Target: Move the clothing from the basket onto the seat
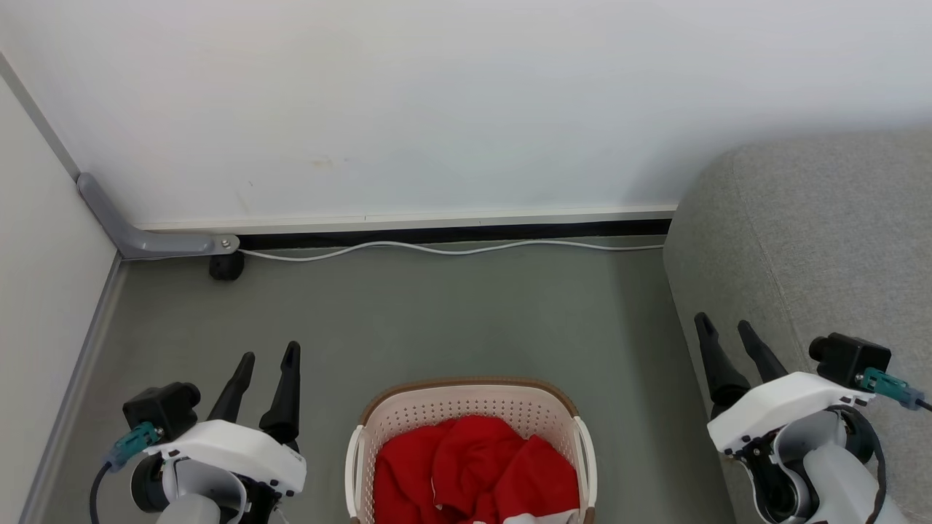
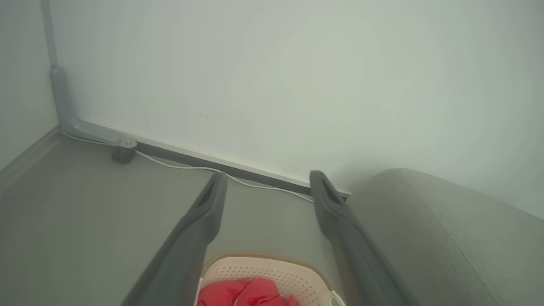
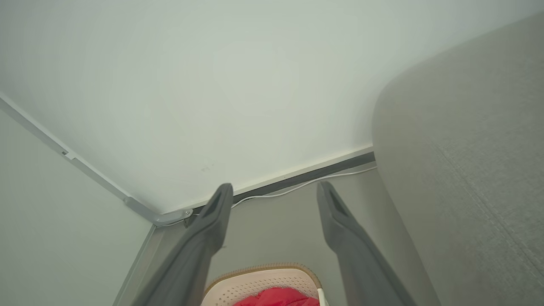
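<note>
Flanking the basket [image 1: 466, 383], your left pincer [image 1: 269, 351] and right pincer [image 1: 722, 320] hang wide open, empty, ready for the clothing [image 1: 473, 466] inside; seat [image 1: 815, 240] stands just beside.

Clothing [image 1: 473, 466]: bright red fabric, crumpled in a heap inside the basket, with what appears to be a white band at its near edge. Basket [image 1: 466, 399]: cream, perforated walls, brown rim, white side handles, upright on the floor [image 1: 437, 313]. Seat [image 1: 815, 240]: light grey woven upholstery, rounded corner, near the basket's right side, bare.
</note>
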Motion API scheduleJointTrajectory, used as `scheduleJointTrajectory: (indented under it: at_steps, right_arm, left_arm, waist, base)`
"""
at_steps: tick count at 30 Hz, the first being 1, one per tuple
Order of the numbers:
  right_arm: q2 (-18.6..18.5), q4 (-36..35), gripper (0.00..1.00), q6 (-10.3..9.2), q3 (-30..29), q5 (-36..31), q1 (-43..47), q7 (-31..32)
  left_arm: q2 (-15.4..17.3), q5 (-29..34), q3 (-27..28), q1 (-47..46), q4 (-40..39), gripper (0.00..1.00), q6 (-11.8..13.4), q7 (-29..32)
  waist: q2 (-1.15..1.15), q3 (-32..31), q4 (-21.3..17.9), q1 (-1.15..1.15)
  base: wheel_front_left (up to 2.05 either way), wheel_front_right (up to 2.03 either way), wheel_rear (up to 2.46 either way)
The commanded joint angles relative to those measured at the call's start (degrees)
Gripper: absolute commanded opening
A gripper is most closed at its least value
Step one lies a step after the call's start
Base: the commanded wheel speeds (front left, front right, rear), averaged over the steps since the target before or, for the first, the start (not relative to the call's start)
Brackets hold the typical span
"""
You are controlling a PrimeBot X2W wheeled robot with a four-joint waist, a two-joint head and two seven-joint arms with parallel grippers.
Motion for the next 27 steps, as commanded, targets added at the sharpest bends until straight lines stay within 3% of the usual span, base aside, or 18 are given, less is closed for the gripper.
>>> scheduleJointTrajectory:
  at_steps: [1,14,27]
  right_arm:
    - [-0.79,-0.83,1.0,0.23,1.26,-1.6,-3.01,-1.21]
    - [-1.39,0.57,1.0,0.24,2.93,-9.23,-5.49,-3.39]
    - [-1.41,1.41,1.0,0.25,0.31,-20.07,-6.82,-5.74]
  left_arm:
    - [1.3,1.83,0.91,-3.51,-0.97,1.0,-0.29,-0.86]
    - [1.64,10.25,0.86,-5.54,1.11,1.0,-0.34,-3.05]
    - [0.79,19.29,3.61,-6.98,3.8,1.0,-0.39,-5.41]
  waist:
    - [0.0,0.0,0.0,0.0]
    - [0.0,0.44,-0.04,0.0]
    - [0.0,0.21,0.19,0.0]
  base:
    - [0.0,0.0,0.0]
    - [0.0,0.0,0.0]
    - [0.0,0.0,0.0]
